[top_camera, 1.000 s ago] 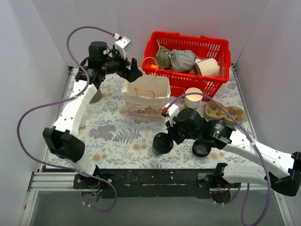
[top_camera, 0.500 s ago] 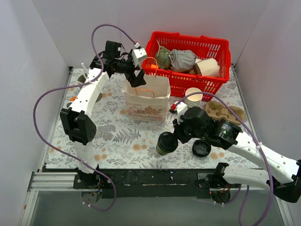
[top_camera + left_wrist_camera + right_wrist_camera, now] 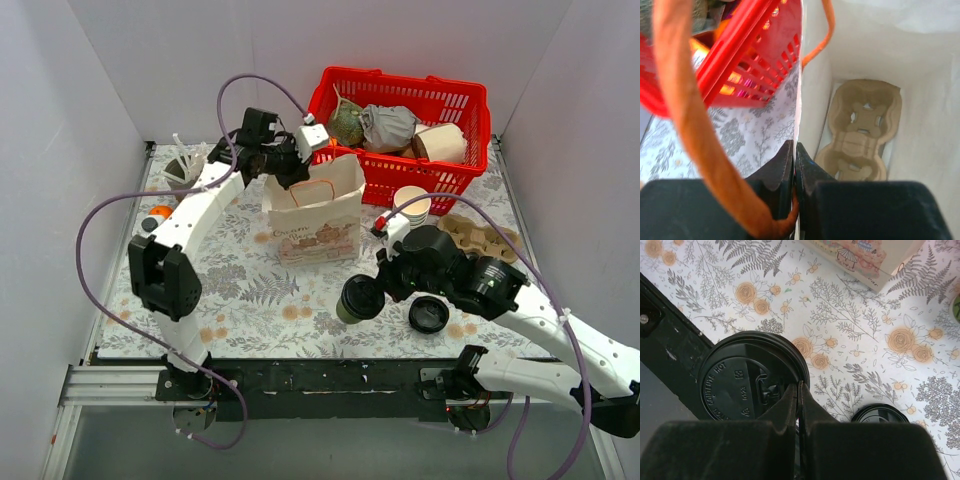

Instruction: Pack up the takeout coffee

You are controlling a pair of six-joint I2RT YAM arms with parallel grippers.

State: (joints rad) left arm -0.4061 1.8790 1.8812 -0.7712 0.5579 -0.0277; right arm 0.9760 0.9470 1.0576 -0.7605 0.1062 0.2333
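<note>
Floral cloth covers the bench (image 3: 240,290), and near its front edge is the takeout coffee (image 3: 358,299), dark green under a black dome lid. My right claw (image 3: 799,390) has its fingers pinched together on the lid's rim. The cup is clear of the cloth. I judge it light, with soft paper walls, and the lid may pop, so gripping the body below the lid seems safer. A loose black lid (image 3: 428,314) lies just beside it. My left claw (image 3: 794,156) is clamped on the rim of the paper bag (image 3: 315,212), which has a cardboard cup carrier (image 3: 860,135) inside.
</note>
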